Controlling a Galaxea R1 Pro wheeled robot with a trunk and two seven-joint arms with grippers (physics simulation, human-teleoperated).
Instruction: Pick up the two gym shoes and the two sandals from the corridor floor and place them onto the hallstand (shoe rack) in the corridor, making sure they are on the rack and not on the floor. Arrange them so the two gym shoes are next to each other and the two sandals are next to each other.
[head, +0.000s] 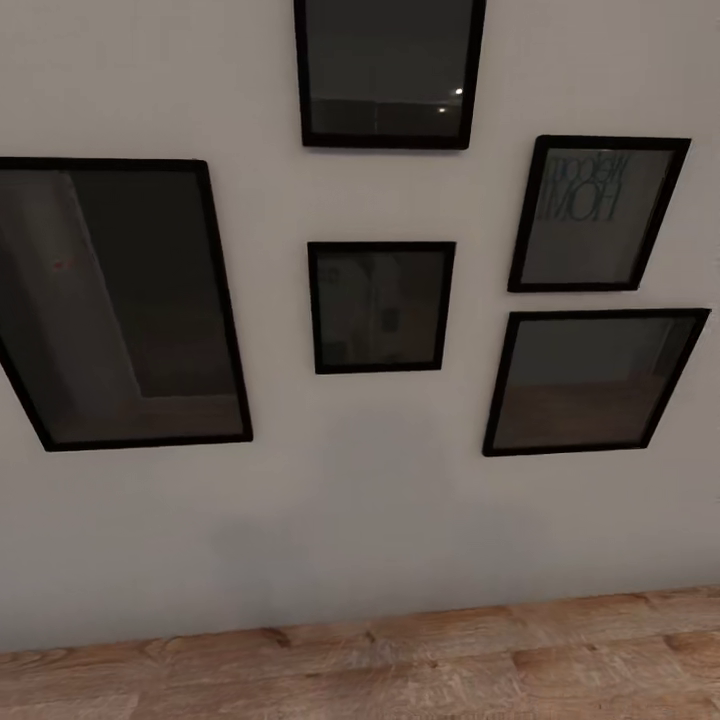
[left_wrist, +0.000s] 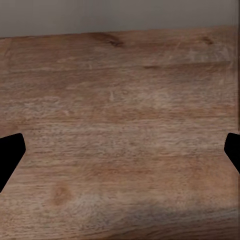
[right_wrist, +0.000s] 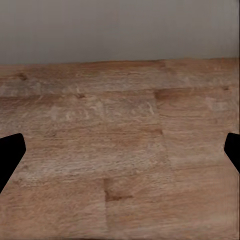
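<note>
The gym shoes, the sandals and the hallstand are out of view. The corridor floor of light brown wood planks runs along the base of a pale wall. My left gripper is open above bare planks, its black fingertips far apart at the picture's two sides, nothing between them. My right gripper is open in the same way over bare floor near the wall, one dark fingertip at each side.
A pale grey wall stands straight ahead. Several black-framed pictures hang on it, a large one at the left and a small one in the middle. The floor strip meets the wall close in front.
</note>
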